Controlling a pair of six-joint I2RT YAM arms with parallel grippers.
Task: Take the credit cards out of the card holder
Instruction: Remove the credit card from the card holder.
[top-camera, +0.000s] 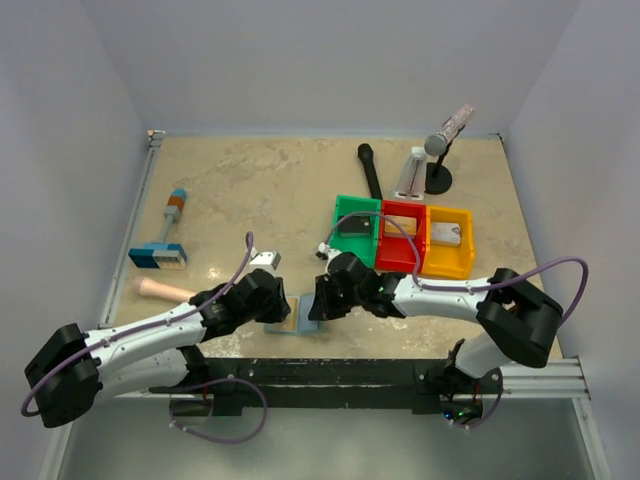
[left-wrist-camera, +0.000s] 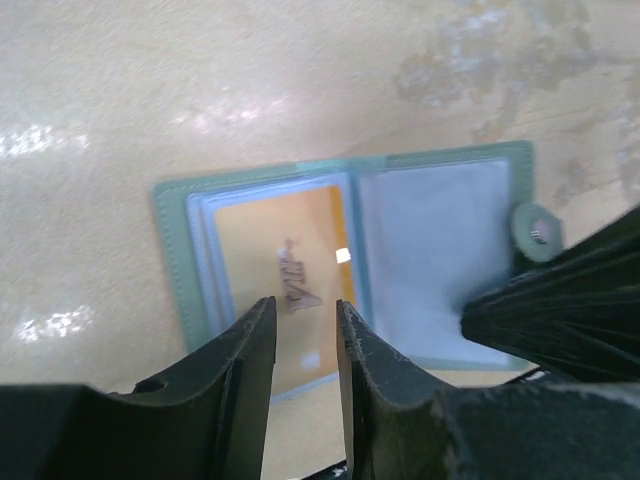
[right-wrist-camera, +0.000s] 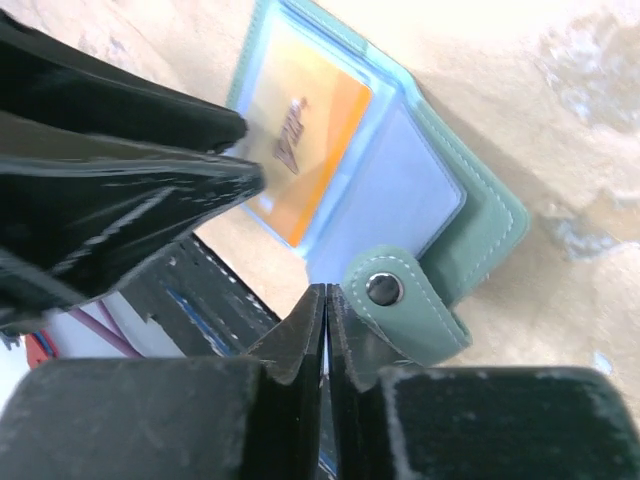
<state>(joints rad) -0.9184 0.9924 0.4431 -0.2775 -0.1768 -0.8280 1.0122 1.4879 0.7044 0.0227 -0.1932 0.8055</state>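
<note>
The card holder (top-camera: 297, 325) lies open near the table's front edge, a grey-blue bifold (left-wrist-camera: 430, 240) with a snap tab (right-wrist-camera: 385, 290). An orange credit card (left-wrist-camera: 290, 250) sits in the clear sleeve of its left panel (right-wrist-camera: 310, 140). The right panel's sleeve looks pale and blank. My left gripper (left-wrist-camera: 306, 305) hovers over the orange card, open, with a narrow gap and nothing between its fingers. My right gripper (right-wrist-camera: 326, 290) is shut, its tips at the near edge of the right panel, beside the snap tab. In the top view both grippers (top-camera: 283, 310) (top-camera: 318, 300) meet over the holder.
Green (top-camera: 342, 215), red (top-camera: 388, 262) and yellow (top-camera: 466, 262) bins stand behind the holder, each with a small flat piece inside. A blue-and-orange block tool (top-camera: 160, 255) and a pink handle (top-camera: 165, 290) lie at the left. A black microphone (top-camera: 370, 170) and a small stand (top-camera: 440, 150) are at the back.
</note>
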